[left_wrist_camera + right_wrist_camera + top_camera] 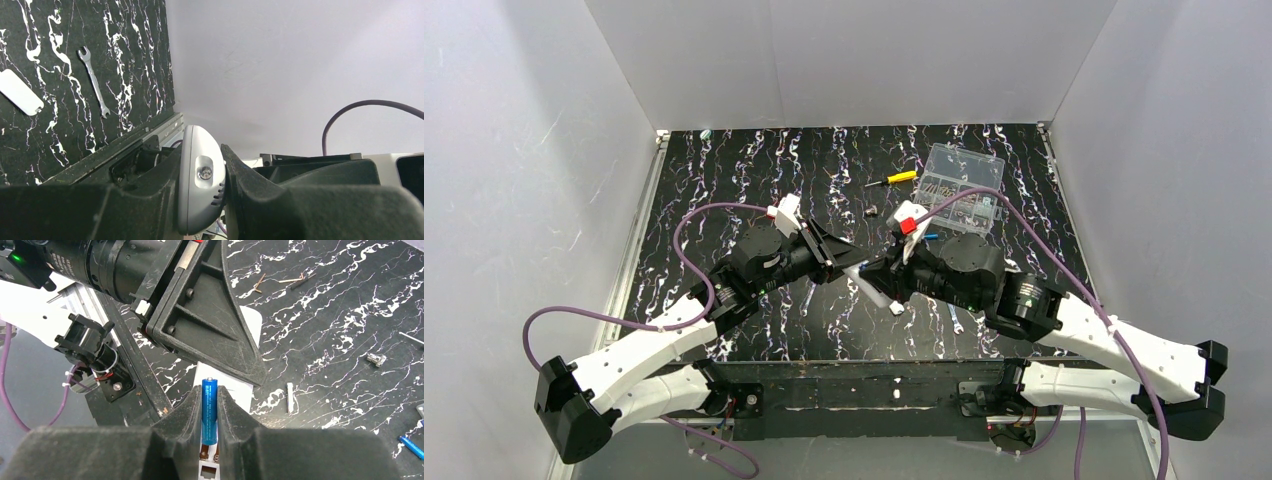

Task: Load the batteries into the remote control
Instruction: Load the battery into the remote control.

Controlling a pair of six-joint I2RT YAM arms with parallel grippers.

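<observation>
My left gripper (836,256) is shut on one end of the white remote control (862,272). In the left wrist view the remote's rounded end (200,185) with its small clear bulb is clamped between the fingers. My right gripper (209,392) is shut on a blue battery (210,410), held lengthwise just above the remote's open battery bay (210,465). The two grippers (879,270) meet at the table's middle. A second blue battery (412,446) lies on the table to the right; it also shows in the top view (931,238). The white battery cover (20,92) lies on the table.
A clear compartment box (964,190) and a yellow-handled screwdriver (894,179) sit at the back right. A silver wrench (94,82) lies near the front edge (954,318). Small screws (376,359), a hex key (300,277) and a small white stick (290,397) are scattered about.
</observation>
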